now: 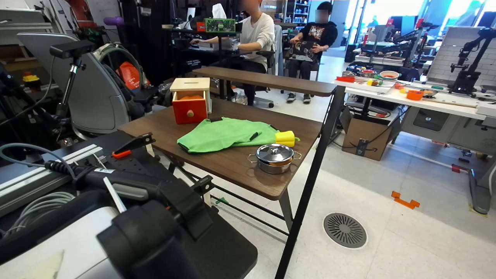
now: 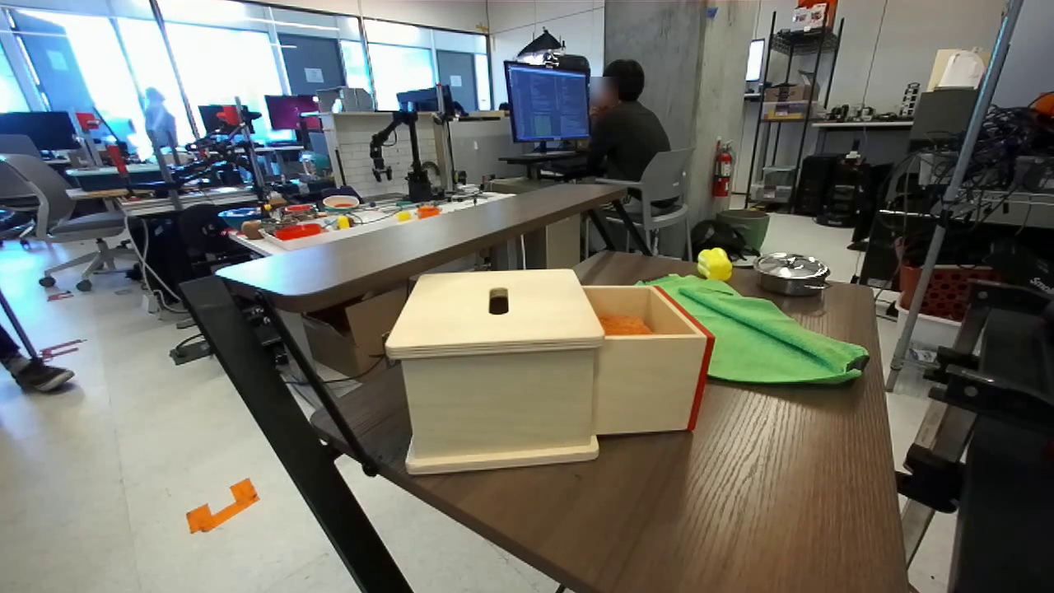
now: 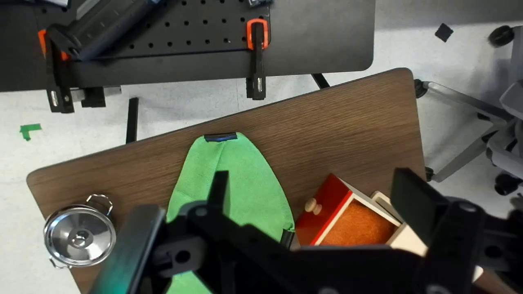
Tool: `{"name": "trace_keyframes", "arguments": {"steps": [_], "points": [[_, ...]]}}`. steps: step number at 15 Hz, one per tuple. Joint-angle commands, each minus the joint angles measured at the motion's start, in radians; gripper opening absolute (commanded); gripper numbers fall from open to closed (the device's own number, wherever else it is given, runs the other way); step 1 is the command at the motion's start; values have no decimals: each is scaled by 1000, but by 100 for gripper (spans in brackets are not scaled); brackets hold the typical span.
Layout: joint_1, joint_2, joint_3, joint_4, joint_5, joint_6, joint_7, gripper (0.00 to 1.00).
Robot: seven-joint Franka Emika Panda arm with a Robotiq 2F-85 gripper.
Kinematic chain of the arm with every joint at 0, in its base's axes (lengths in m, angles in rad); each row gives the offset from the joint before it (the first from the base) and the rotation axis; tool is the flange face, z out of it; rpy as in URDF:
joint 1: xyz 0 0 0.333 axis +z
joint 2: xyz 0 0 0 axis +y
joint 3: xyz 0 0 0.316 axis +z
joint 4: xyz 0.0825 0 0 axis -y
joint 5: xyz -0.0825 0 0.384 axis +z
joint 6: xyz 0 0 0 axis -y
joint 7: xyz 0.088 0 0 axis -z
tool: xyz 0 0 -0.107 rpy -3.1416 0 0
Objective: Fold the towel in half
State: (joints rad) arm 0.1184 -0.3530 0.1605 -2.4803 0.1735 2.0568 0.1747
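The lime-green towel (image 1: 232,133) lies spread on the brown table, with black patches along its edges and some creases. It also shows in an exterior view (image 2: 766,333) behind the box, and in the wrist view (image 3: 249,179), where my gripper's left side hides part of it. I cannot tell whether any of it lies doubled over. My gripper (image 3: 314,179) is open and empty above the table. Its left finger is seen over the towel and its right finger over the box. The gripper jaws do not show clearly in the exterior views.
A wooden box (image 2: 502,395) with its red-fronted drawer (image 3: 322,212) pulled out stands close beside the towel; orange material fills the drawer. A lidded metal pot (image 1: 275,158) and a yellow pepper-shaped object (image 1: 285,138) are at the towel's other end. A raised shelf (image 1: 267,81) runs along the table.
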Motion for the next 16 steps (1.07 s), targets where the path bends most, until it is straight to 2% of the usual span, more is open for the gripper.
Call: {"name": "trace_keyframes", "arguments": {"steps": [1, 2, 5, 7, 9, 12, 16], "points": [[14, 190, 41, 84, -103, 98, -36, 100], [14, 228, 52, 94, -149, 130, -29, 100], [19, 349, 88, 105, -358, 317, 104, 100], [35, 405, 80, 102, -471, 452, 207, 100], [59, 450, 63, 97, -538, 540, 269, 100], [90, 487, 45, 81, -554, 607, 281, 100], [98, 484, 61, 57, -430, 611, 170, 100]]}}
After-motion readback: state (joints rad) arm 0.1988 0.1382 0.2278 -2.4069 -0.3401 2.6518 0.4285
